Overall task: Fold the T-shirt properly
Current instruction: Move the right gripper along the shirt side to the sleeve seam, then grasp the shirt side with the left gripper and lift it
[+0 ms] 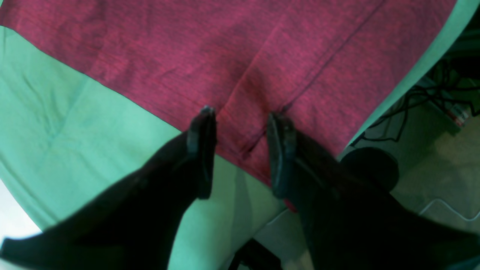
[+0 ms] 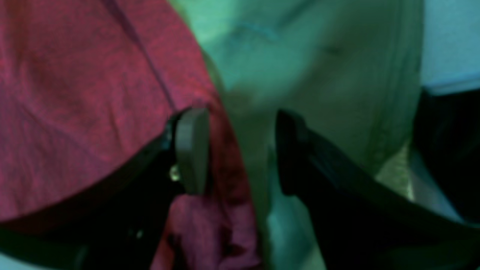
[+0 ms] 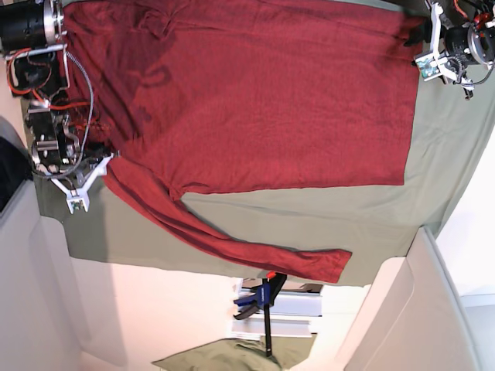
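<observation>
Olive cloth sheet [image 3: 325, 212]; thin knit maroon T-shirt [image 3: 255, 93] flat.

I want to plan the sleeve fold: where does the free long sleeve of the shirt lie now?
In the base view the sleeve of the T-shirt runs diagonally across the olive cloth, from beside the right gripper to the cloth's lower edge.

We see the maroon knit T-shirt [image 3: 255, 100] spread on the olive-green cloth sheet [image 3: 325, 212], one sleeve trailing toward the blue clamp [image 3: 259, 297].

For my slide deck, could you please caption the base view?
Maroon long-sleeved knit T-shirt spread on olive-green cloth sheet, one sleeve extended.
</observation>
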Robot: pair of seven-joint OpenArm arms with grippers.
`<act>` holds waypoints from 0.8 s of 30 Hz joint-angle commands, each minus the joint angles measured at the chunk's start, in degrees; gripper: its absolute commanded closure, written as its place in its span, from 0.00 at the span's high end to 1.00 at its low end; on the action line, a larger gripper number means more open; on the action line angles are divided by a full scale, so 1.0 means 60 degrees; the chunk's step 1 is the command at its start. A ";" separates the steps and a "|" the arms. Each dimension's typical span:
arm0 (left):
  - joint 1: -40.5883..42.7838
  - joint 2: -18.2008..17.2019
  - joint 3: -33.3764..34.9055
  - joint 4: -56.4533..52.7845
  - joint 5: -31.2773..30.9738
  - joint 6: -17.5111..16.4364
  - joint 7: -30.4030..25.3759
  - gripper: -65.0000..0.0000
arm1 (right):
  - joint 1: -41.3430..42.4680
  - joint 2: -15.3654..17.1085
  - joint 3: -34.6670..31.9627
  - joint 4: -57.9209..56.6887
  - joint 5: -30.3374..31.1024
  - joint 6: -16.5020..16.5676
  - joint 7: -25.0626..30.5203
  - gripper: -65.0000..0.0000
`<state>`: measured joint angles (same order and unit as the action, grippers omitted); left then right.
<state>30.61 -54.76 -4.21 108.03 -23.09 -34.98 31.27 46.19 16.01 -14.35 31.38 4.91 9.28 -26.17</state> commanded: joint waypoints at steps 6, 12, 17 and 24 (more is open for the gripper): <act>-0.0055 -0.0186 -0.0106 0.0098 -0.0040 0.0036 -0.0109 0.40 | -0.0229 0.0051 0.0058 0.0109 -0.0033 0.0022 0.0368 0.45; -0.0317 -0.0182 -0.0106 0.0098 -0.0047 0.0044 -0.0193 0.40 | -0.0372 0.0047 0.0058 0.0113 -0.0029 0.0022 0.0572 0.40; -0.1147 -0.0182 -0.0106 0.0080 -0.0481 0.0197 -0.0313 0.52 | -0.0375 0.0051 0.0058 0.0113 -0.0033 0.0022 0.0579 0.00; -0.3013 0.0601 -0.0106 -0.1049 -0.0484 0.1038 -0.0947 0.54 | -0.0382 0.0051 0.0058 0.0113 -0.0029 0.0025 0.0532 0.00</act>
<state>13.13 -49.76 -4.19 101.08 -25.78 -29.06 26.48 42.54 15.57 -14.20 31.59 5.08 9.32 -22.06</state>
